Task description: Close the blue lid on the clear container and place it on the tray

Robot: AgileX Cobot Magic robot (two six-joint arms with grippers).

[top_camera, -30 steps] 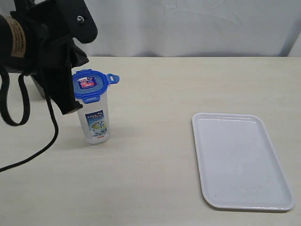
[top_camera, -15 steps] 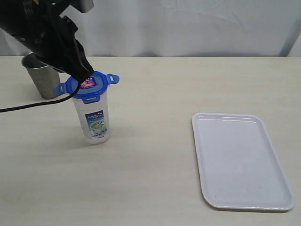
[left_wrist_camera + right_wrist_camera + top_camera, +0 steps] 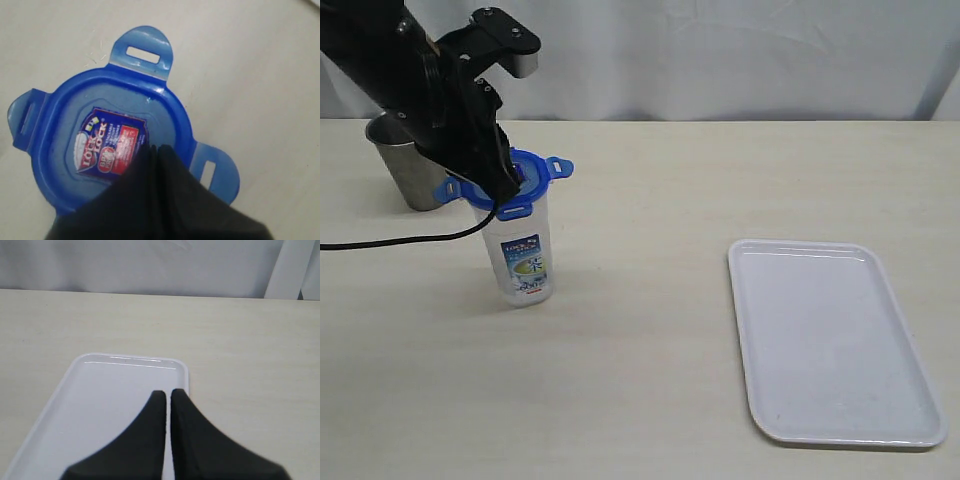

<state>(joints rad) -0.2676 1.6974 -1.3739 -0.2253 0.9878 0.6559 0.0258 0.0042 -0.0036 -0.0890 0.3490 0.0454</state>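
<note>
The clear container (image 3: 525, 258) stands upright on the table at the left, a blue-and-white label low on its side. The blue lid (image 3: 545, 170) lies on its mouth with its tabs sticking out. My left gripper (image 3: 510, 185) is shut and its tips rest on top of the lid, over the lid's sticker. In the left wrist view the blue lid (image 3: 75, 105) fills the picture and the left gripper (image 3: 155, 148) points onto the sticker's edge. The white tray (image 3: 830, 340) lies flat at the right. My right gripper (image 3: 168, 392) is shut, hanging above the tray (image 3: 100, 400), holding nothing.
A grey steel cup (image 3: 405, 165) stands behind and left of the container, partly hidden by my left arm. A black cable (image 3: 410, 240) trails from that arm over the table's left side. A pale curtain hangs behind the table.
My left arm turned and came down over the container; its shut tips now rest on the lid's top. Container and tray have not moved.
</note>
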